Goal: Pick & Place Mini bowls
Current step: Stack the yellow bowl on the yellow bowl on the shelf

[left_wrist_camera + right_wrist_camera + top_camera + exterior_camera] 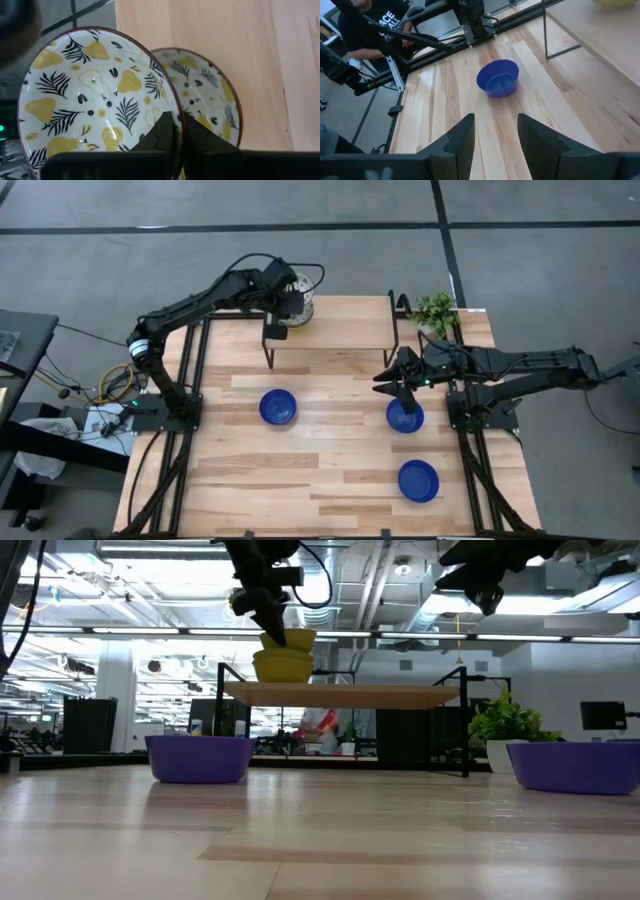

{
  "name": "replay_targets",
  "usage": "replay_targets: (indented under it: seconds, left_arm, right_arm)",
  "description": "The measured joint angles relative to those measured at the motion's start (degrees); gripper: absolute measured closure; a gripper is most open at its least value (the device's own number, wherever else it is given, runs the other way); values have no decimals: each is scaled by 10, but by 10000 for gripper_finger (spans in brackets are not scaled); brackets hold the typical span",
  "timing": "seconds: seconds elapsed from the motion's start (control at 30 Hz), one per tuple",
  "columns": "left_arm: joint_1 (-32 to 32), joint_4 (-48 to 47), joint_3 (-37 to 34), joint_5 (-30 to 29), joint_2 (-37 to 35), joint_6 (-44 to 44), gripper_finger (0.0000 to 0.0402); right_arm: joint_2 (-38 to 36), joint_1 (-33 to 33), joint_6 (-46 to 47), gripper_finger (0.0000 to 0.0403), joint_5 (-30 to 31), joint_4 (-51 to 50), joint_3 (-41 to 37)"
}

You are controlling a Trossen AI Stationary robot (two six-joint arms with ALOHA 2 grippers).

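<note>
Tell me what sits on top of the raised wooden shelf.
On the shelf sit patterned bowls, a stack in the low view, the left gripper shut on the upper one's rim. How many lie beneath is hidden.

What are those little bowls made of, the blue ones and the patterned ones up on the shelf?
The blue bowls look like glazed ceramic or glossy plastic: solid colour, light glinting off the inside. The patterned bowls, one gripped at its rim by the left gripper, look like glazed ceramic: smooth white surface, printed yellow pears and dark leaves, thin dark rim. The shelf appears to be light wood on thin metal legs.
</note>
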Motion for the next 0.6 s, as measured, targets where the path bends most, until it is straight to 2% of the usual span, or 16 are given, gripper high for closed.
replay_targets:
  seconds: [0.17,0.6]
  left_arm:
    - [0,-28,0,21,-2,-28,391]
    - [-32,-43,0,25,-2,-48,391]
  right_arm:
    - [1,0,0,266,0,-2,0]
    - [1,0,-1,268,0,-3,0]
